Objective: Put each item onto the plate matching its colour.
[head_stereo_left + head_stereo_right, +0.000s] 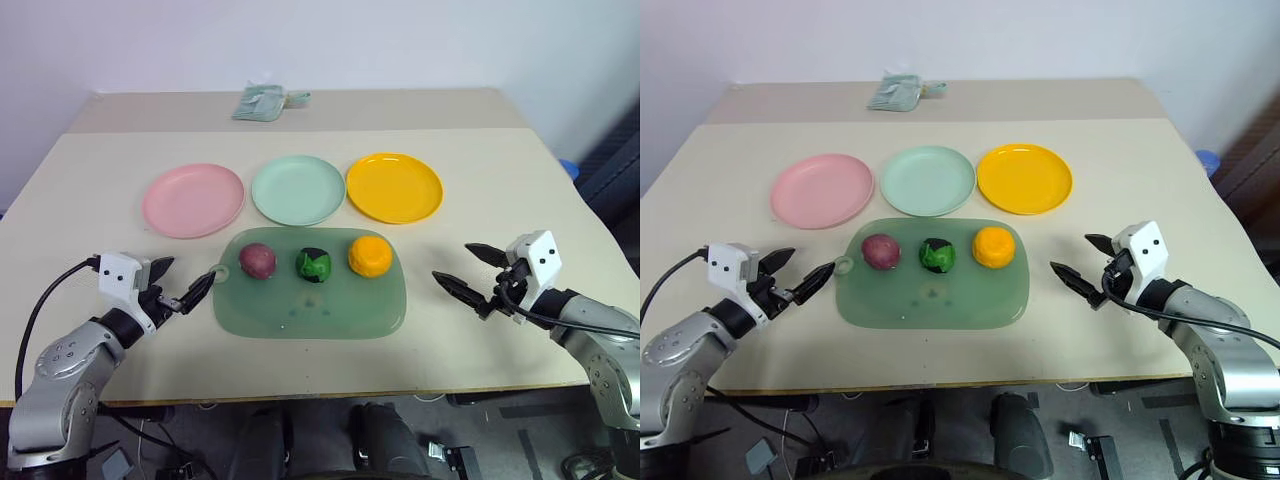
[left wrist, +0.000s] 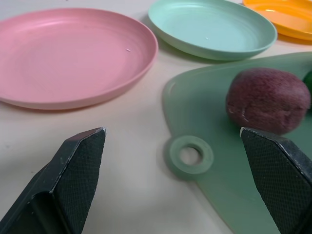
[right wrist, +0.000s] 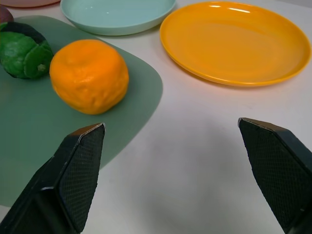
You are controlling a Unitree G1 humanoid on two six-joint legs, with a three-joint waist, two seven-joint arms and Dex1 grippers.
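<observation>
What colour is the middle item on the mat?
Green with black patches; clearest in the left eye view, between the purple and orange ones.

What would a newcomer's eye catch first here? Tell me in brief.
Three plates in a row: pink plate, mint plate, yellow-orange plate. Just before them, on the green mat, sit a purple lump, a green lump and an orange lump. The left claw and right claw flank the mat, open.

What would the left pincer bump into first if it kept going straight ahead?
Probably the green mat, at its ring tab; the purple lump lies just past, a little to one side.
</observation>
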